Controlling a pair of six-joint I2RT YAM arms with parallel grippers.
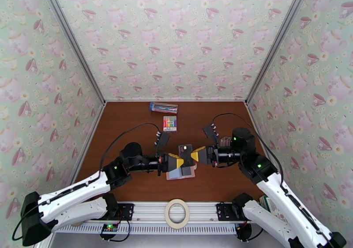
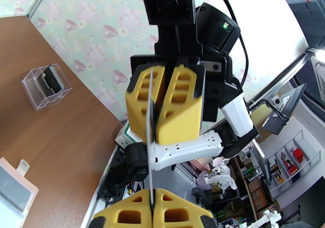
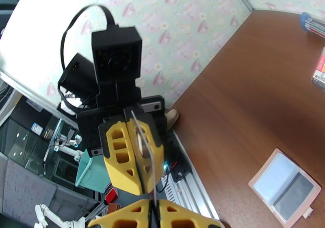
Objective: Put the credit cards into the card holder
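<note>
Brown surface (image 1: 132,129) under teacup-papered walls carries the scene. A credit card (image 2: 151,115) stands on edge in mid-air between two level, facing arms. The left gripper (image 2: 152,212) has its jaws clamped on the card. The right gripper (image 2: 155,139) flanks its far end, though whether it is pinching cannot be told. The card holder (image 3: 284,184) lies open just below. A clear box (image 2: 44,87) near the right arm holds a dark card (image 2: 52,80).

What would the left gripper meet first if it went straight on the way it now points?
Most likely the right gripper, facing it tip to tip; the credit card pinched by the left gripper bridges the gap.
</note>
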